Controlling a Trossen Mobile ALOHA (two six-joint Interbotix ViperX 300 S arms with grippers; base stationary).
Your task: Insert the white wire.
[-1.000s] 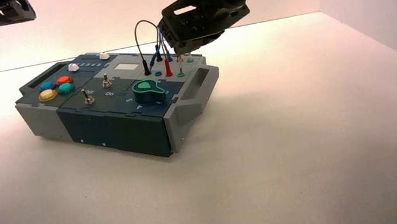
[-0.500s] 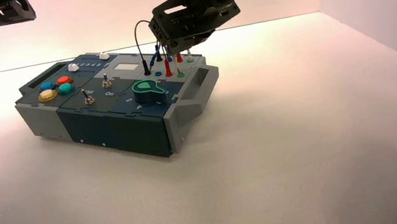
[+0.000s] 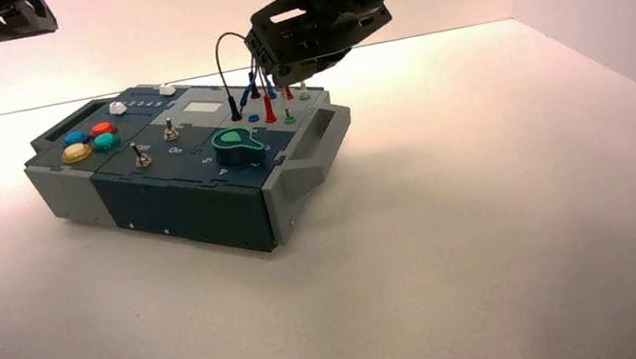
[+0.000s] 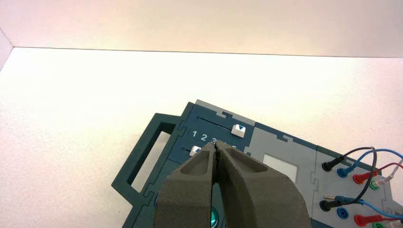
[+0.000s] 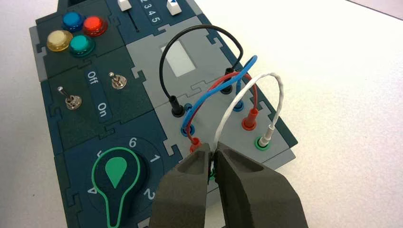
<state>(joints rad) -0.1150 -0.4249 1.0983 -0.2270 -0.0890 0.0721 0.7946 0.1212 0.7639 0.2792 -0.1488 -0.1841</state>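
High view: box sits angled on the white tabletop, left of centre. Right claw hangs over the wire patch at the box's far right corner, pointing down at the plugs. Can't pick out the white wire from here, the claw covers that spot. Black lead loops up just left of the claw. Green knob is on the near side of the patch, coloured buttons at the box's left end. Left claw is parked up at the far left, well off the box.

Left wrist view: left claw has its fingers pressed together, nothing between them, hovering above the slider end of the box. Wire patch visible farther off to the side.

Right wrist view: right claw is clamped on one end of the white wire, right at the patch's edge nearest the knob. That plug is hidden between the fingers; can't tell if it is seated. Wire arches up and over; its other plug stands in the green-ringed socket at the patch corner. Red lead and blue lead cross under the arch. Two toggle switches sit beside the Off/On lettering.
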